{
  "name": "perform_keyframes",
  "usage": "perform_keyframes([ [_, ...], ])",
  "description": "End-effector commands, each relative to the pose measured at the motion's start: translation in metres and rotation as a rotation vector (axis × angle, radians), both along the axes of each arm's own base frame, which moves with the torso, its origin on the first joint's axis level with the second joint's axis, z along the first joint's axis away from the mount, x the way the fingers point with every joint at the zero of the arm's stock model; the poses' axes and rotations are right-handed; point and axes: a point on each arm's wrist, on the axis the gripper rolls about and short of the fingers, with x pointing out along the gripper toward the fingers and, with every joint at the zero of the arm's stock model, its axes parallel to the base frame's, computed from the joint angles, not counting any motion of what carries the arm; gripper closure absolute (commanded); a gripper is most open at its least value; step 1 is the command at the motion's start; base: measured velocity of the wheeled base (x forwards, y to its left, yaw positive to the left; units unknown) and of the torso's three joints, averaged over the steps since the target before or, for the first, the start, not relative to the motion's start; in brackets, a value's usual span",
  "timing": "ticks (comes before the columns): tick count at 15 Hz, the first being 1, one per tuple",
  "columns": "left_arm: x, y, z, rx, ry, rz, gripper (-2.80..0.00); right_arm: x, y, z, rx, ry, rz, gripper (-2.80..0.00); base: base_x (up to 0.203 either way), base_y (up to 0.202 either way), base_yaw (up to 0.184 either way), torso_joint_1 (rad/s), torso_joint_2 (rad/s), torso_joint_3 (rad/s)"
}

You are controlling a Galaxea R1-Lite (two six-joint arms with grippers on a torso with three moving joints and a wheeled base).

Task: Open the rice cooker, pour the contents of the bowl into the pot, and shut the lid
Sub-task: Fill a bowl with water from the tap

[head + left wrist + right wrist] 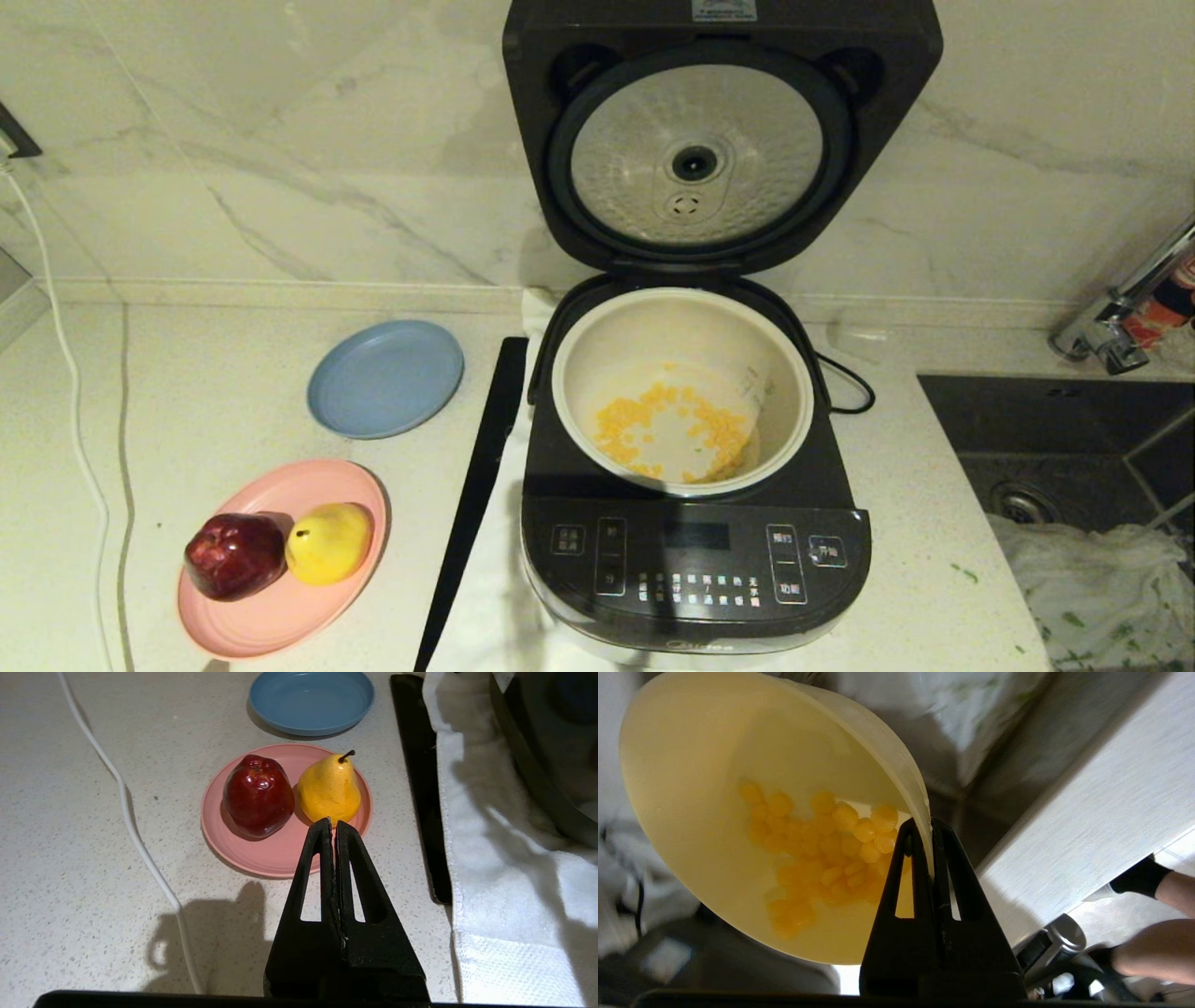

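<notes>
The right gripper is pinched tight on the rim of the one bowl, tilted, kernels piled inside by the fingers. The left gripper, closed and empty, hangs near the pink plate. One rice cooker: lid up, more kernels in its pot

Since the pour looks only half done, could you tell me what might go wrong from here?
1. The right gripper pinches only the thin rim of the bowl, which is steeply tilted; it could slip or twist.
2. Kernels remain in the bowl while others already lie in the pot; since the bowl is outside the head view, they may spill beside the rice cooker.
3. The lid stands open, so closing remains.
</notes>
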Motion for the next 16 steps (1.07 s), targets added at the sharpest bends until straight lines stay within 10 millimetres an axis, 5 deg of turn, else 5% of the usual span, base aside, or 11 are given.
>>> perform_keyframes([
  [1, 0.001, 0.0, -0.002, 0.0, 0.008, 0.001, 0.0, -0.002, -0.034, -0.037, 0.064, 0.03, -0.05, 0.0, 0.0, 0.0, 0.0, 0.0, 0.0, 0.0],
  [7, 0.001, 0.0, -0.002, 0.0, 0.008, 0.0, 0.0, 0.012, -0.066, -0.049, 0.024, 0.004, -0.066, 0.0, 0.0, 0.0, 0.0, 0.0, 0.0, 0.0],
  [16, 0.001, 0.0, -0.002, 0.0, 0.008, 0.0, 0.0, 0.034, -0.104, -0.037, -0.099, -0.07, -0.059, 0.0, 0.0, 0.0, 0.0, 0.0, 0.0, 0.0],
])
